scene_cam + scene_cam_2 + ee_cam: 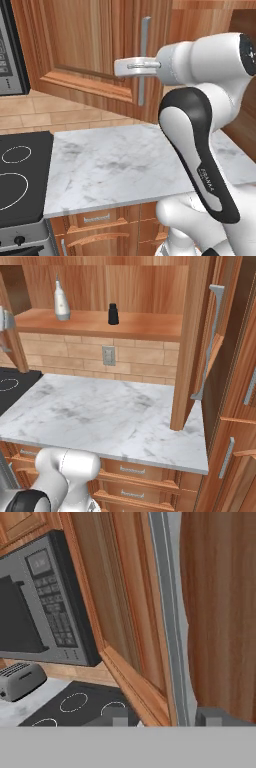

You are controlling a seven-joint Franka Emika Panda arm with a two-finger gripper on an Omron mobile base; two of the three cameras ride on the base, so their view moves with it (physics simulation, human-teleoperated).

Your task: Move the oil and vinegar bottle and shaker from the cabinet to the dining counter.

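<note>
Gripper (162, 716) fingers straddle the silver handle (170, 612) of the open cabinet (100, 323) door; contact unclear, so can't tell if clenched. Bottle (61, 301) and black shaker (113, 314) stand well apart on the shelf, above the marble worktop (110, 411).

Arm (200, 150): glossy white rounded shells, links joined by dark grey to black bands. A wide black band curves down the long link, with small white "FRANKA" lettering on it. The upper joint ends in a black round cap. Hand section is pale grey and flat, with a thin metallic rod across it. Finger tips (215, 716) are small grey blocks.
</note>
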